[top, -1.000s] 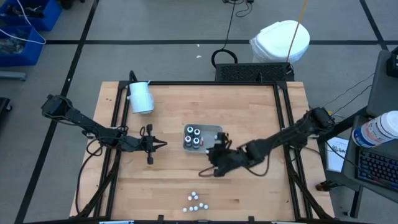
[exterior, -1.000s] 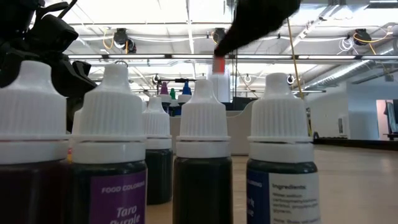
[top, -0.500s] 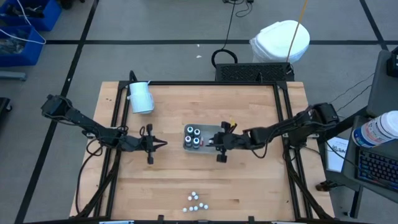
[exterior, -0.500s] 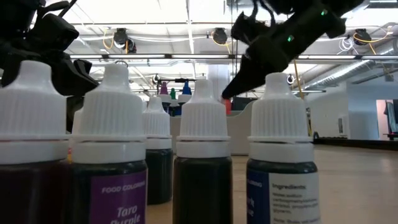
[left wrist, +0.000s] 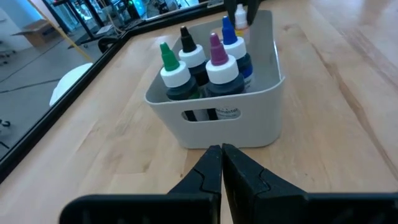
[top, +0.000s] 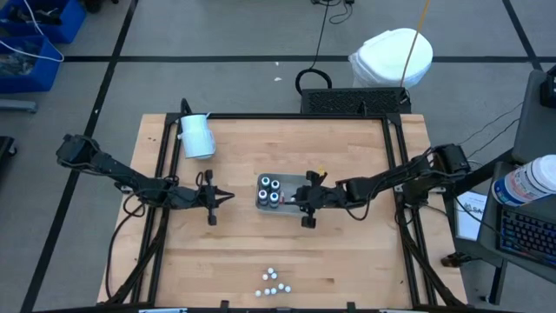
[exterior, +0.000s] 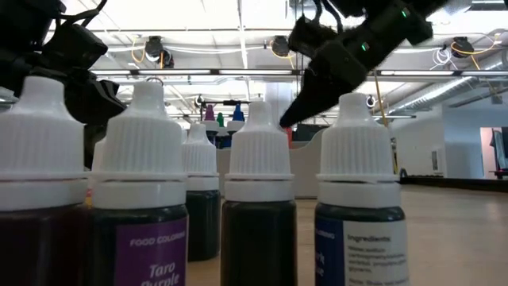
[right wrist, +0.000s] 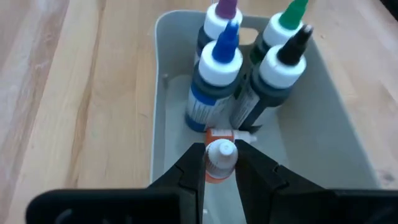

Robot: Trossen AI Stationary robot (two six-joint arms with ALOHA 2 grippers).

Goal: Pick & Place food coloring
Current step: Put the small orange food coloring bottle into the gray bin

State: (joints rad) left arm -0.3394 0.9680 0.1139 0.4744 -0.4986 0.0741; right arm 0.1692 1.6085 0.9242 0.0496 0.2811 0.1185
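Note:
A pale grey tray [top: 295, 178] sits mid-table with four dark food coloring bottles [top: 270, 191] standing in its left half; their tips are purple, green, blue and black [right wrist: 249, 56]. My right gripper [top: 300, 198] reaches into the tray's right half, shut on a small orange bottle with a white cap [right wrist: 219, 155]. Several tiny white bottles [top: 274, 283] stand on their bases near the table's front edge. My left gripper [left wrist: 221, 158] is shut and holds nothing; it hovers left of the tray [left wrist: 217, 106]. My right gripper pinches the small orange bottle by its body just below the cap [right wrist: 214, 175], one finger [right wrist: 189, 165] on each side. The fingers slant down into the tray from the table's right side. The cap points up; whether the base touches the tray floor I cannot tell.
A large white cylinder [top: 196, 135] lies at the table's far left. A black frame [top: 395, 174] runs round the tabletop. In the low view the near bottles [exterior: 258, 206] fill the foreground, and my right gripper [exterior: 290, 119] hangs behind them.
My right gripper has carried the small orange bottle toward the table's far edge and down into the tray's right half, beside the four bottles, staying shut on it. Over the last half second it has still moved a little.

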